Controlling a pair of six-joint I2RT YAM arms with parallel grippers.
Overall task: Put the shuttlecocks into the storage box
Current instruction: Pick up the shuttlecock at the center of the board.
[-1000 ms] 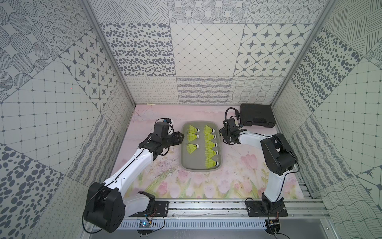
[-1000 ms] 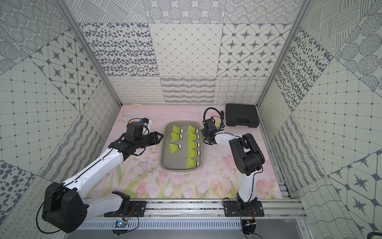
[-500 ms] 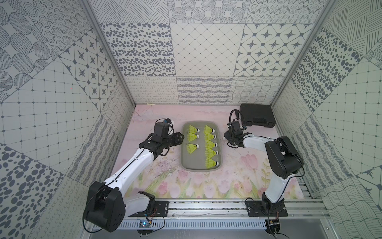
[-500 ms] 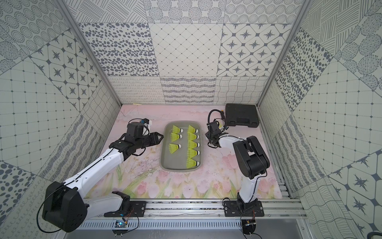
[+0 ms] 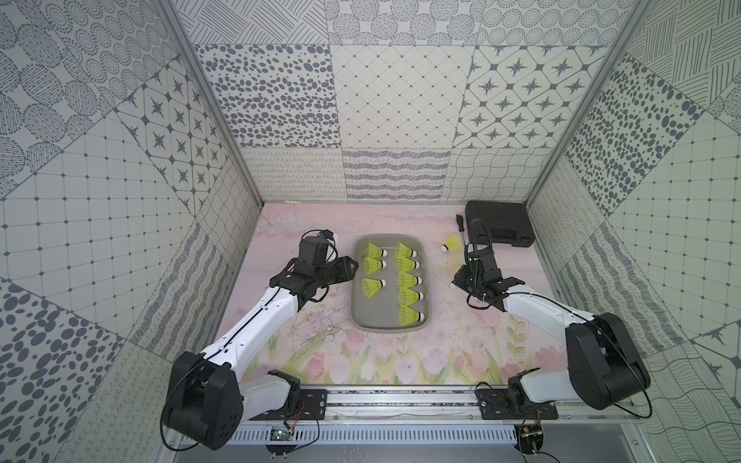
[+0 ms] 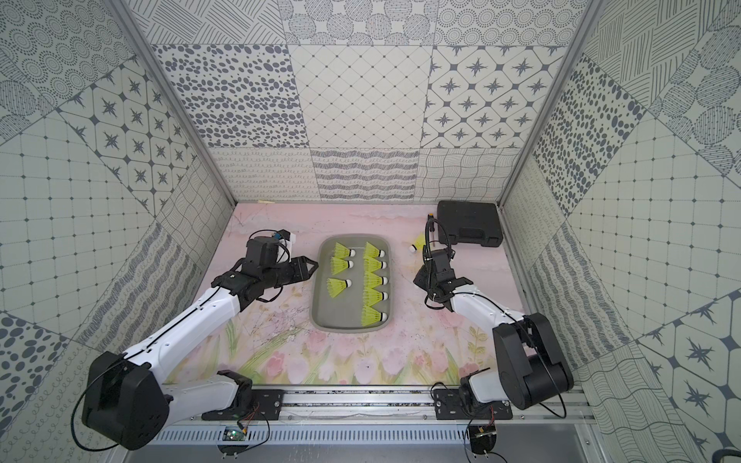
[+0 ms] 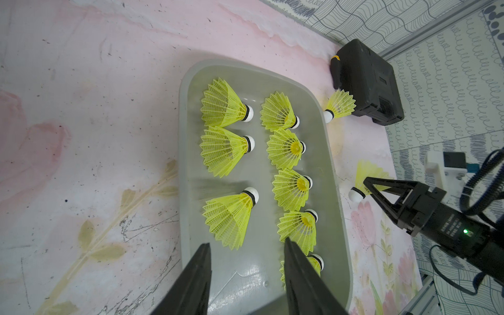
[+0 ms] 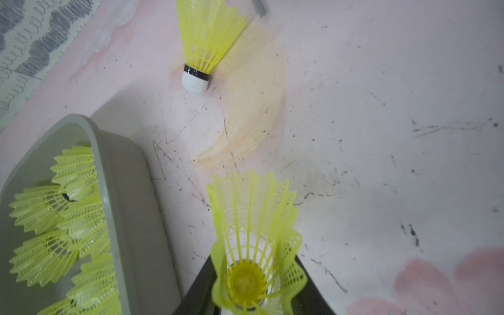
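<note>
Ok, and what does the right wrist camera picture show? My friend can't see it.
The right claw grips a yellow shuttlecock over a scuffed pink mat. A second shuttlecock lies loose on the mat farther off, and the corner of a grey storage box beside them holds more shuttlecocks.

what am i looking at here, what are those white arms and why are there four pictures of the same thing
This is a robot with a left arm and a right arm, each ending in a two-finger gripper. Two pictures come from two cameras high above; the two close-ups come from cameras on the wrists. On the pink floral mat lies a grey storage box holding eight yellow shuttlecocks. A ninth shuttlecock lies loose on the mat beside a screwdriver and a black case. The right gripper is shut on a tenth shuttlecock. The left gripper is open and empty at the box's edge.
</note>
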